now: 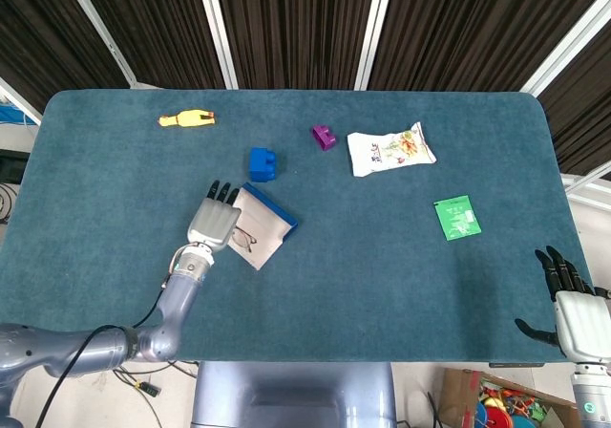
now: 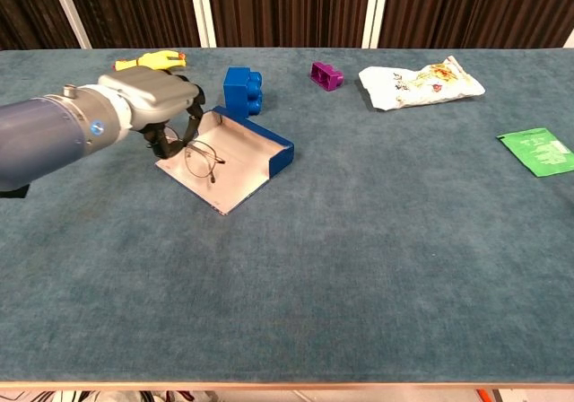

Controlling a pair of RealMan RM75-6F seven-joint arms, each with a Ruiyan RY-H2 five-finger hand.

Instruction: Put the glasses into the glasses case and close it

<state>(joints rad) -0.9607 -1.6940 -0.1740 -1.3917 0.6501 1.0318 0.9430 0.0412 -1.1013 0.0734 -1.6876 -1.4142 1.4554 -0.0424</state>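
Blue glasses case [image 2: 235, 155], teal table [image 2: 359, 240]

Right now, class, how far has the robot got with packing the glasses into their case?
Done: the glasses are off the table and over the open glasses case. In hand: the left robot hand holds them just above the case's pale lining; whether they touch it is unclear. Left: release them, then fold the lid shut. The right robot hand sits idle at the table's near right edge.

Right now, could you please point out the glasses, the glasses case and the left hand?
glasses [image 2: 204, 160]: chest view, on the lens frame.
glasses case [image 2: 280, 148]: chest view, on its blue side wall.
left hand [image 1: 214, 225]: head view, on its back.
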